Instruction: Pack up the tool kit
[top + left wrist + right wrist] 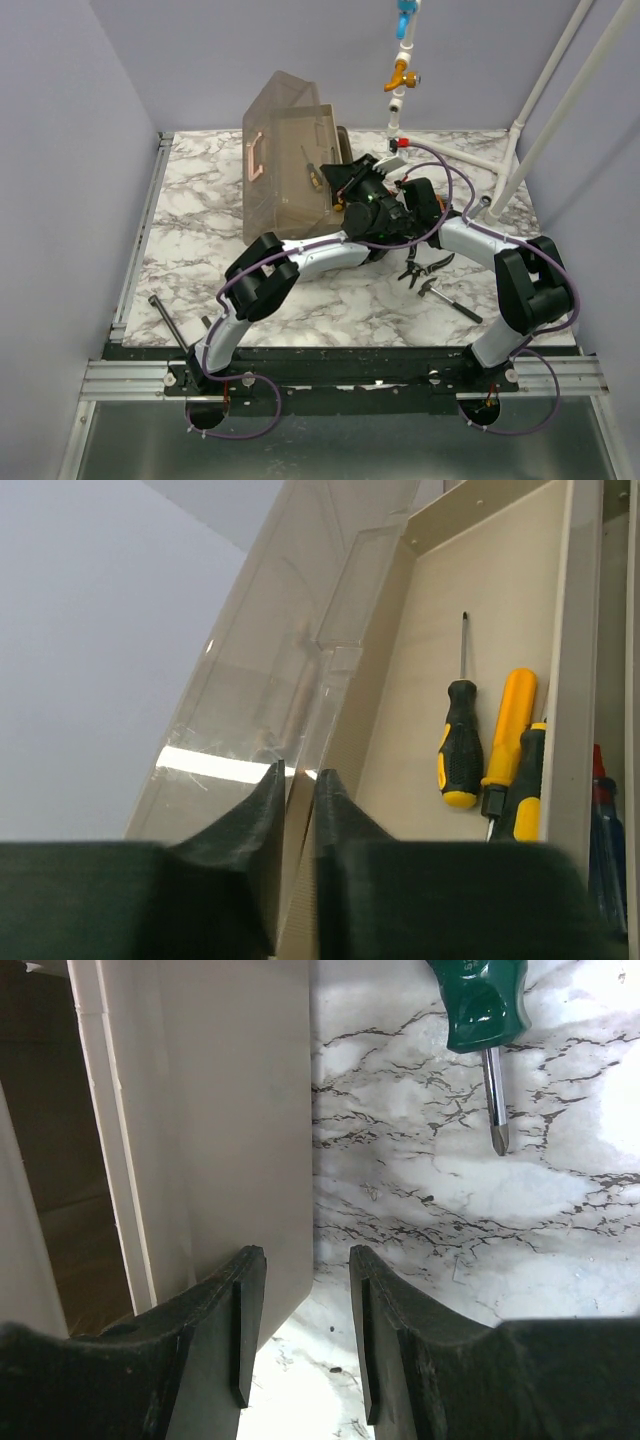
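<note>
The grey-brown toolbox [285, 165] with a pink handle [255, 160] stands open at the back of the marble table. My left gripper [298, 772] is nearly shut and empty, above a beige tray [420, 670], next to the translucent lid [260, 680]. A black-and-yellow screwdriver [460, 742] and a yellow-handled one [508, 730] lie in that tray. My right gripper [305, 1255] is open and empty, its left finger in front of a beige tray's corner [230, 1110]. A green-handled screwdriver [485, 1005] lies on the marble ahead of it.
Pliers [420, 268] and a hammer-like tool [450, 298] lie on the table [200, 200] at the right. A dark rod [170, 320] lies near the front left. White pipes with a valve [400, 75] stand at the back right. Both arms cross over the table's middle.
</note>
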Available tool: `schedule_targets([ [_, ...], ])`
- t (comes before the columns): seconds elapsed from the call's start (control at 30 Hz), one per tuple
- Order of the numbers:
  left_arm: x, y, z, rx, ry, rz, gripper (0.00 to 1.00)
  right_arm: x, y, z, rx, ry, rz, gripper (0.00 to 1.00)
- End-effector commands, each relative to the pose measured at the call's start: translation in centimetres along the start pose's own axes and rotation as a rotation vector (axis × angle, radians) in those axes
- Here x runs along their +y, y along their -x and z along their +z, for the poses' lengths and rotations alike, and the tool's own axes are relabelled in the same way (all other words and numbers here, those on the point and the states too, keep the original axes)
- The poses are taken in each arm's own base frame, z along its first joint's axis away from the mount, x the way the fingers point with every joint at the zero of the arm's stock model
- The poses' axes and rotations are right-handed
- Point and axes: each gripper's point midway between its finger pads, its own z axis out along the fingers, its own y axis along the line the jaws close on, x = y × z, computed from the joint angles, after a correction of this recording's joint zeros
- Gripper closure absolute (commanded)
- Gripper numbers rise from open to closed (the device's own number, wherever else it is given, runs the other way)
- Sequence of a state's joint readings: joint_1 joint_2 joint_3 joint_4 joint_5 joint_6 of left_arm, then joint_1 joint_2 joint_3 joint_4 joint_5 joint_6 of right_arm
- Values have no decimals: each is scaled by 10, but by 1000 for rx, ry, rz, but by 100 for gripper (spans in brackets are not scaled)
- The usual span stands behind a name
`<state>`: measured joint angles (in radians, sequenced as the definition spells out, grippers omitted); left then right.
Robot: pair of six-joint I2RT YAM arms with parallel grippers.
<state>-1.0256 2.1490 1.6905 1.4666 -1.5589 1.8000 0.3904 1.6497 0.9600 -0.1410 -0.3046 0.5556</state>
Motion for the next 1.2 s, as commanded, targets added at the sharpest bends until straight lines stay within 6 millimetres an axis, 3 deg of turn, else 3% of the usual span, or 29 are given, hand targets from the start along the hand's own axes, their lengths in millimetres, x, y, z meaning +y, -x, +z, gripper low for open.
schedule_targets([
  [0.0, -5, 7, -25, -23, -47, -400, 65, 10, -4, 3, 16, 46, -15, 54],
  [0.03, -9, 7, -27, -25, -51, -415, 54, 10, -4, 2, 12, 44, -17, 53],
  [0.2, -18, 14, -38, -37, -72, -460, 22, 4, 2, -1, -16, -1, -9, 53],
  [0.37, -21, 21, -49, -50, -94, -531, 18, 7, 7, -5, -40, 0, -16, 53],
  [0.5, -9, 35, -63, -64, -124, -597, 15, 4, 8, -5, -45, -15, -19, 53],
  [0.8, 49, 58, -92, -92, -201, -744, 13, -12, 22, -20, -117, -143, -12, 53],
  [0.97, 94, 49, -83, -101, -205, -887, 12, -15, 38, -42, -211, -201, -10, 53],
  [1.03, 121, 45, -78, -113, -204, -960, 12, -12, 41, -49, -231, -198, -22, 53],
  [1.17, 155, 29, -74, -176, -213, -1031, 12, -6, 47, -59, -253, -185, -32, 54],
])
